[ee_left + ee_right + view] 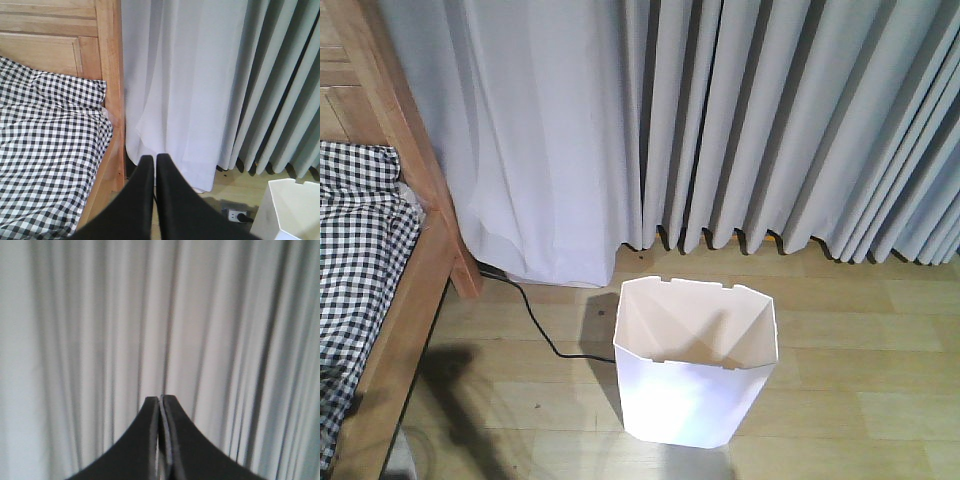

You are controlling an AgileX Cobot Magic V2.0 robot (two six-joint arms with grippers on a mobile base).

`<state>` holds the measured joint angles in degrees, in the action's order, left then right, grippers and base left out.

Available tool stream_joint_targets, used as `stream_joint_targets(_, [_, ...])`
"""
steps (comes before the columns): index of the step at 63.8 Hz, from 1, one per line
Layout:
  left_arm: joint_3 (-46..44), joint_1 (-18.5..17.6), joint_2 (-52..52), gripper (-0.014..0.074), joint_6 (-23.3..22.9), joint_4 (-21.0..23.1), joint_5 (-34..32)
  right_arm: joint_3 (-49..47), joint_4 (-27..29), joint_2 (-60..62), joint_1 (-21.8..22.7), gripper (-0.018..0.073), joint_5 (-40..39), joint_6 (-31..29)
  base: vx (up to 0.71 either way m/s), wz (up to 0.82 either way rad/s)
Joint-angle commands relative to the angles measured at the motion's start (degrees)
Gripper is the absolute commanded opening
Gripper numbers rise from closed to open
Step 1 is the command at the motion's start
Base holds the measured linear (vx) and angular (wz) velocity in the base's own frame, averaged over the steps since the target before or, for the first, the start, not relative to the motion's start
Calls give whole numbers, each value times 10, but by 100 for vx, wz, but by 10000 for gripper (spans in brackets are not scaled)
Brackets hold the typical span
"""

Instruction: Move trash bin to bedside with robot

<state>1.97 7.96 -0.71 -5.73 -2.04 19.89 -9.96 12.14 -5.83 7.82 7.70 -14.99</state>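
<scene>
The white faceted trash bin (692, 375) stands upright on the wooden floor, a short way right of the bed; its corner shows in the left wrist view as the trash bin (290, 210). The bedside is the light wooden bed frame (415, 290) with checked bedding (355, 250), also seen as the bed frame (111, 75). My left gripper (154, 158) is shut and empty, held in the air between the bed post and the bin. My right gripper (160, 398) is shut, empty, and faces the curtain. Neither gripper shows in the front view.
Grey curtains (720, 120) hang along the back wall. A black cable (535, 325) runs across the floor between bed and bin. A wall socket strip (235, 215) lies on the floor by the curtain hem.
</scene>
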Motion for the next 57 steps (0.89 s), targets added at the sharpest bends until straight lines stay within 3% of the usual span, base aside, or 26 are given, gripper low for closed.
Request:
stream_joint_targets(1, [2, -2, -8, -6, -2, 1, -38, 23, -103, -9, -1, -9, -102, 121, 0, 0])
stream_joint_targets(7, [2, -2, -8, -6, -2, 1, -38, 59, -121, -9, -7, -9, -116, 146, 0, 0])
stream_joint_targets(21, [2, -2, -8, -6, -2, 1, -38, 98, -121, 24, -93, -9, -109, 94, 0, 0])
stream_joint_targets(57, [2, -2, -8, -6, -2, 1, -38, 120, -121, 72, -90, -9, -83, 112, 0, 0])
